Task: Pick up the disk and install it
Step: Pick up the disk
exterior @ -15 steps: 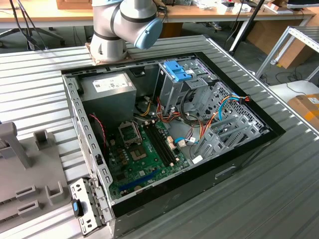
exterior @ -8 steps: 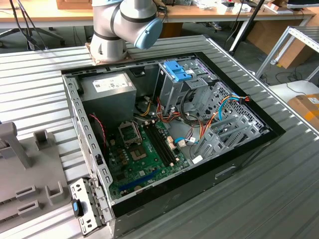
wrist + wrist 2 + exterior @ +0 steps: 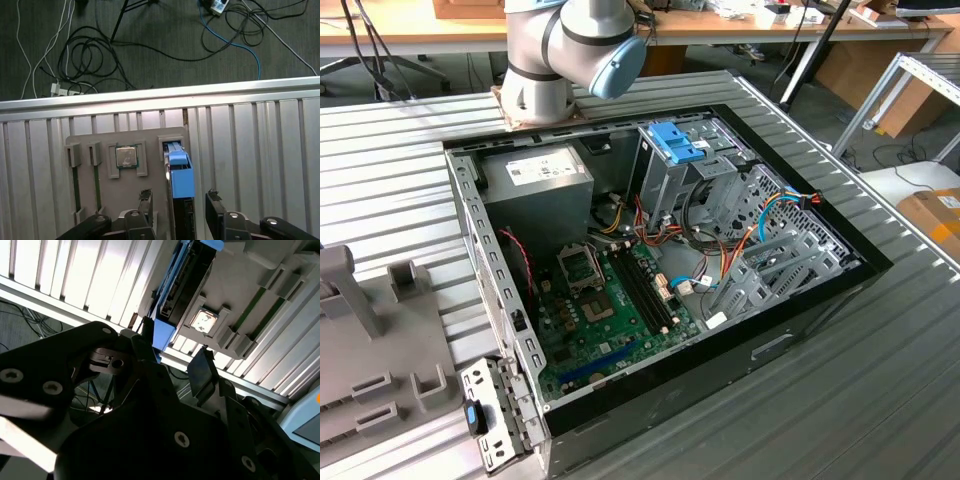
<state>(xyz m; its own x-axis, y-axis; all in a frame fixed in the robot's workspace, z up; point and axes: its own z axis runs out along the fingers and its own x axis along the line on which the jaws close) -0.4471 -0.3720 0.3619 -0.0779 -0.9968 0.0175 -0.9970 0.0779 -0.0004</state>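
tool (image 3: 178,197) is part open, one finger on each side of the disk (image 3: 181,172), which stands on edge in a grey holder (image 3: 100,142) on the surface (image 3: 260,150).

Soft, even overhead light is filling the exterior view. The case (image 3: 740,365) interior is sitting in mild shadow, deepest beneath its wall at nine o'clock. In the second wrist view the bench (image 3: 75,275) slats are blowing out into white glare, while the gripper (image 3: 175,352) body is showing as a near-black, out-of-focus silhouette. In the first wrist view the bench is lighting evenly and the floor (image 3: 150,30) is lying dim.
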